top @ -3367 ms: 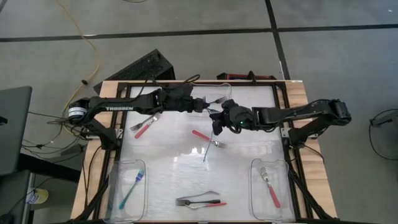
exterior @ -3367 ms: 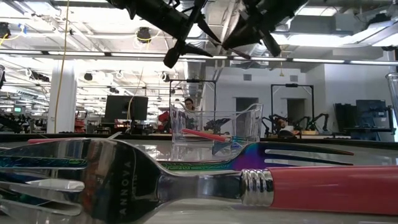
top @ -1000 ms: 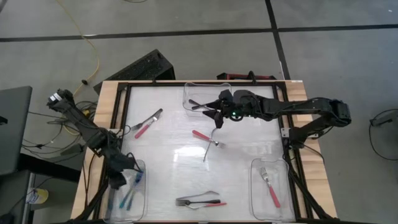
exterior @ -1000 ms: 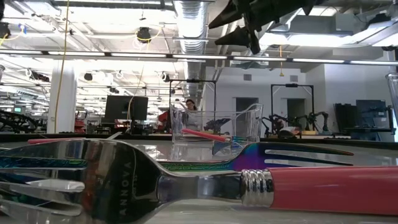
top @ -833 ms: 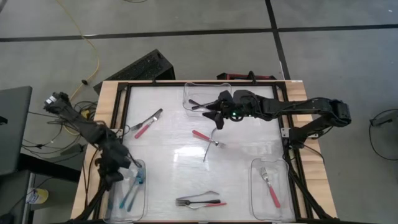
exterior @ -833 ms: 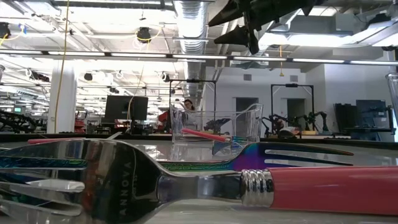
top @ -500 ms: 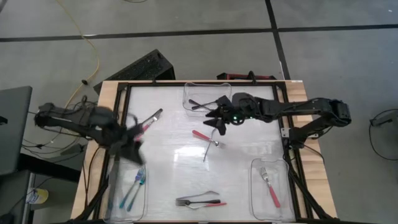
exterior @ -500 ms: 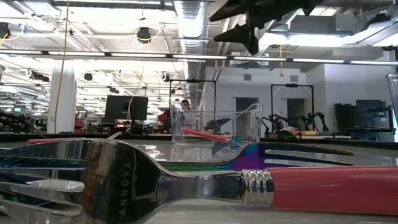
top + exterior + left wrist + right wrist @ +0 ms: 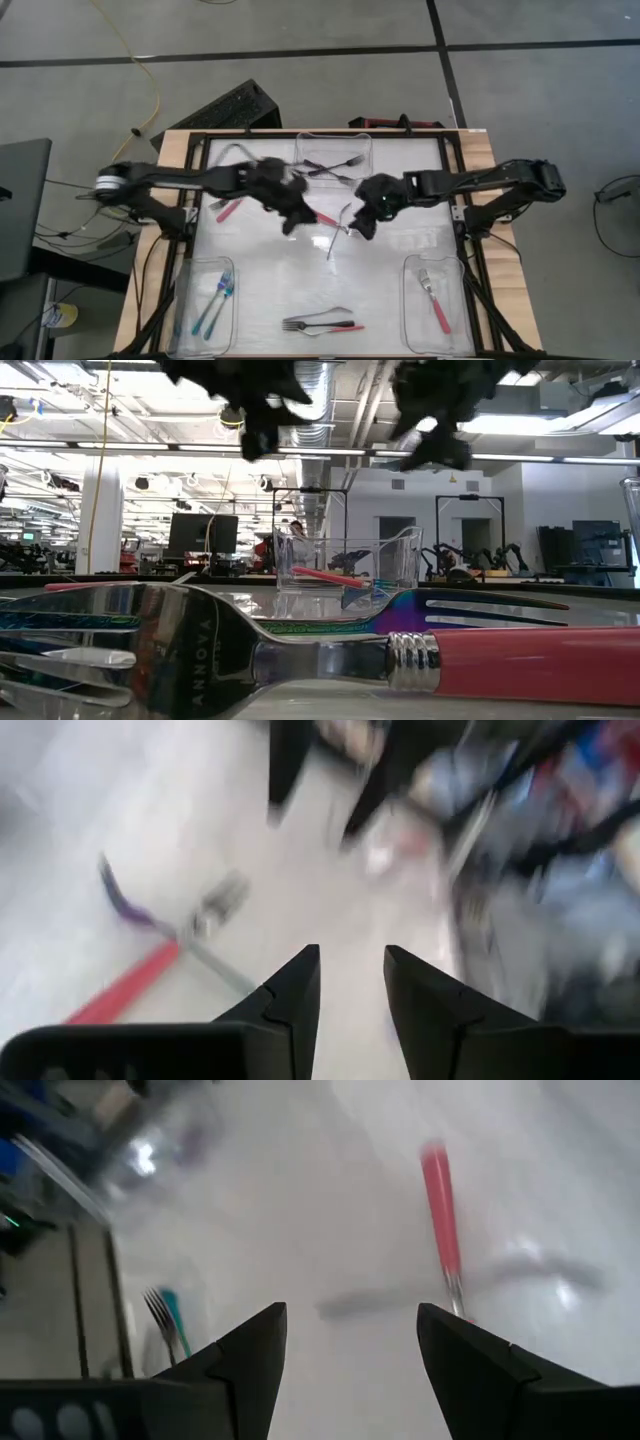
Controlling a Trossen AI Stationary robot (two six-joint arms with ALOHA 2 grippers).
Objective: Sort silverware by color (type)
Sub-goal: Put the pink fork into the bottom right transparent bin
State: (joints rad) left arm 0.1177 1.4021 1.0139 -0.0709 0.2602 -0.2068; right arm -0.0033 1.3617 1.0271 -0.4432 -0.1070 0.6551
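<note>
A red-handled fork (image 9: 322,216) lies flat on the white table at its centre, with a thin dark piece crossing it. My left gripper (image 9: 291,222) hovers open at that fork's left and my right gripper (image 9: 363,226) hovers open at its right, both above the table and holding nothing. The left wrist view shows the red handle (image 9: 120,992) to the left of the open fingers (image 9: 352,985). In the right wrist view the handle (image 9: 440,1220) lies ahead of the open fingers (image 9: 350,1345). Another red-handled piece (image 9: 226,209) lies at the far left, partly under my left arm.
A clear bin (image 9: 335,143) at the far edge holds dark forks. A bin (image 9: 186,300) at the near left holds two blue forks, and a bin (image 9: 452,300) at the near right holds a red-handled fork. More forks (image 9: 320,323) lie at the near centre, close to the low camera (image 9: 500,665).
My left gripper has swung from the near-left bin toward the far edge and then right, ending at the table's centre beside the red-handled fork. My right gripper has come from the far bin toward the near edge, stopping on that fork's other side.
</note>
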